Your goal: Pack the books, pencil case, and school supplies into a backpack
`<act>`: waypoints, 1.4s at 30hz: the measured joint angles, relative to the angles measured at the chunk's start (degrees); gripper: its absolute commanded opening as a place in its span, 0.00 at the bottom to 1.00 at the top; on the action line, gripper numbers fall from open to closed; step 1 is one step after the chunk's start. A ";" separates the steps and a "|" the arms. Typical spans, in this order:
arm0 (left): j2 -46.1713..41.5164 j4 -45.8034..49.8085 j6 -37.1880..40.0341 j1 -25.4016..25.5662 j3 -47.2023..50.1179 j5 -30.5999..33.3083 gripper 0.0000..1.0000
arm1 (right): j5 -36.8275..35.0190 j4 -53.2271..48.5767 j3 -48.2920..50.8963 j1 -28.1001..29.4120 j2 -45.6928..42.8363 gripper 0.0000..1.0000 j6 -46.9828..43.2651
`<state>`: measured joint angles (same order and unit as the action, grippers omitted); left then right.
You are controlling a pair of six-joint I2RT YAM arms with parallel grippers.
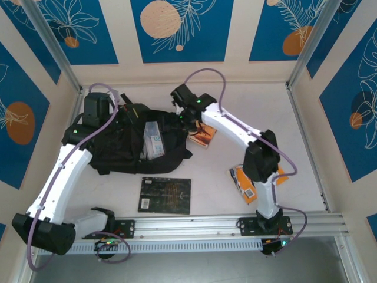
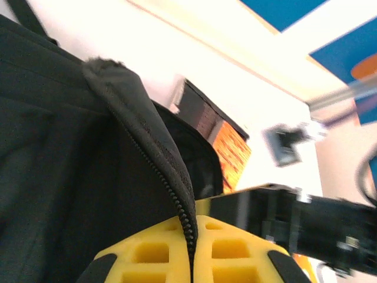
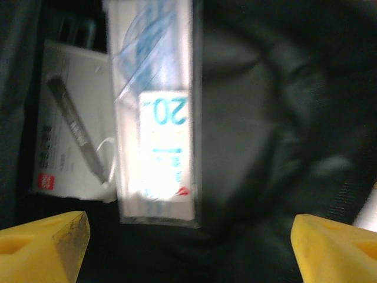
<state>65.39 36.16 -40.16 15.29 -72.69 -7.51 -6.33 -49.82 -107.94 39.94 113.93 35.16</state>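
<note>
Packet (image 3: 156, 112) ahead of right end effector (image 3: 188, 240)

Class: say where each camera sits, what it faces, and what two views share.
Top external: above, behind the robot, facing down on the table; both arms show.
Left wrist: on that arm, facing the left hand, shut on the backpack zip edge.
Right wrist: facing down at the clear packet and backpack; right hand open.
Shared: top and right wrist show the packet.

Table (image 1: 218, 177): backpack (image 1: 121, 147), black book (image 1: 165, 195), orange-and-black book (image 1: 205, 137), orange-and-white book (image 1: 242, 180).
</note>
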 measured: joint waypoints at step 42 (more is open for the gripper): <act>10.08 -6.62 2.03 3.39 8.26 -11.52 0.00 | 13.62 10.80 9.01 -26.18 12.17 0.78 -9.25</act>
<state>75.46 29.54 -38.13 18.68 -64.42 -19.03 7.29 -39.03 -98.94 13.76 126.10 25.91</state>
